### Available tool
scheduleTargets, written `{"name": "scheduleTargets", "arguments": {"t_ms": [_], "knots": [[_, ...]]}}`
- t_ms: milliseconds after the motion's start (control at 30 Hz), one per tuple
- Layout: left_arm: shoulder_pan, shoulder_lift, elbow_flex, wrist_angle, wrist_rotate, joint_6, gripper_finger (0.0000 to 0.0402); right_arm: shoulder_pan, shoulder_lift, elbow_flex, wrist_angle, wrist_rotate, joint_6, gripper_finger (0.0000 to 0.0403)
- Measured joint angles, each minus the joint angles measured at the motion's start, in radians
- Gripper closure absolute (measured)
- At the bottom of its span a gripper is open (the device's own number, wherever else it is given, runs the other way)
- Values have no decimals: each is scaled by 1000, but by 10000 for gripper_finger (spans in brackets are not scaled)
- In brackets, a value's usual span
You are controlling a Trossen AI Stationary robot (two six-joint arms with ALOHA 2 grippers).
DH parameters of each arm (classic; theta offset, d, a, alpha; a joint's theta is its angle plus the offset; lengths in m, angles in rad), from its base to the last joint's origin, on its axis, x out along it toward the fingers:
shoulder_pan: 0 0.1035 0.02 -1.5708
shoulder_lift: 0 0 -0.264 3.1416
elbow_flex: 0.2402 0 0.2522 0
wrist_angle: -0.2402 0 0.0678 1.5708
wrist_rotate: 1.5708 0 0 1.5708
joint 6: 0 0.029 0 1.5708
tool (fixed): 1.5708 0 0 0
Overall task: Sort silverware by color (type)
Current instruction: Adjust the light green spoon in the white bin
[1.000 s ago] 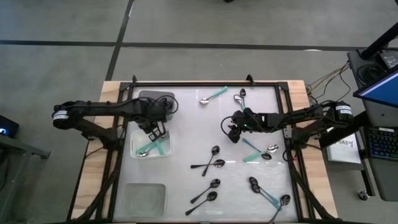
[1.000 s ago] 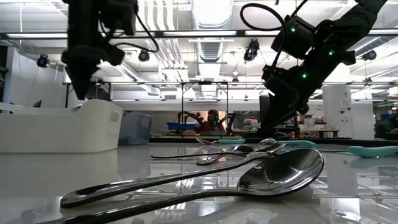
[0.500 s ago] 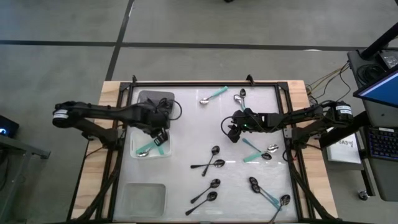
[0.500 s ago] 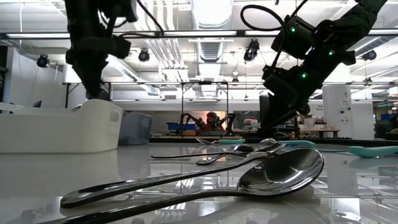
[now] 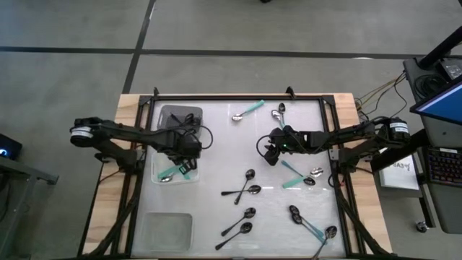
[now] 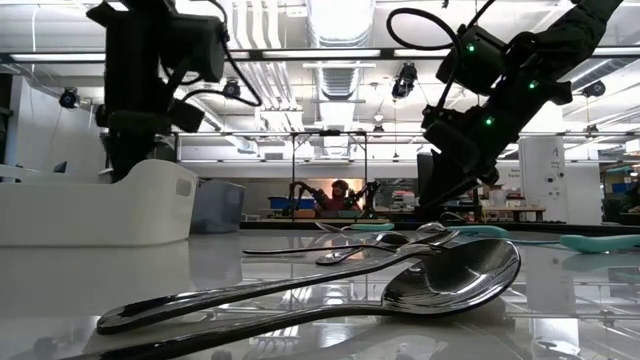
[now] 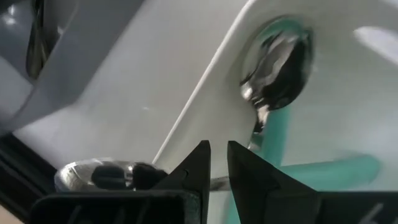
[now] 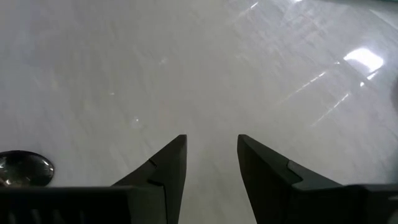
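My left gripper (image 5: 184,160) reaches down into the white bin (image 5: 157,167) and also shows in the low view (image 6: 130,150). Its fingers are open by only a narrow gap (image 7: 217,158) and hold a spoon by its neck. Below them lie teal-handled spoons: one silver bowl (image 7: 277,65) and a teal handle (image 7: 329,171). My right gripper (image 5: 271,153) hovers open over bare table (image 8: 211,149) near the middle. Loose spoons lie on the table: black ones (image 5: 249,175) (image 5: 244,228) and teal-handled ones (image 5: 249,110) (image 5: 292,175) (image 5: 317,232).
A grey bin (image 5: 180,115) sits just beyond the white bin, and a clear bin (image 5: 168,231) stands at the near left corner. In the low view, large dark spoons (image 6: 450,280) lie close to the camera. A raised frame rims the table (image 5: 238,97).
My left gripper has moved down into the white bin, shifting slightly toward the table's right and near edge. The spoons in the bin have stayed where they were.
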Motion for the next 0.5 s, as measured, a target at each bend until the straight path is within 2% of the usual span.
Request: {"name": "scheduleTargets", "arguments": {"t_ms": [300,500], "knots": [[-73,-75,-106,-5,96,-250,364,0,0,-2,0,0,-4,268],[-159,-93,-83,175,89,-229,364,0,0,-2,8,0,-3,268]]}}
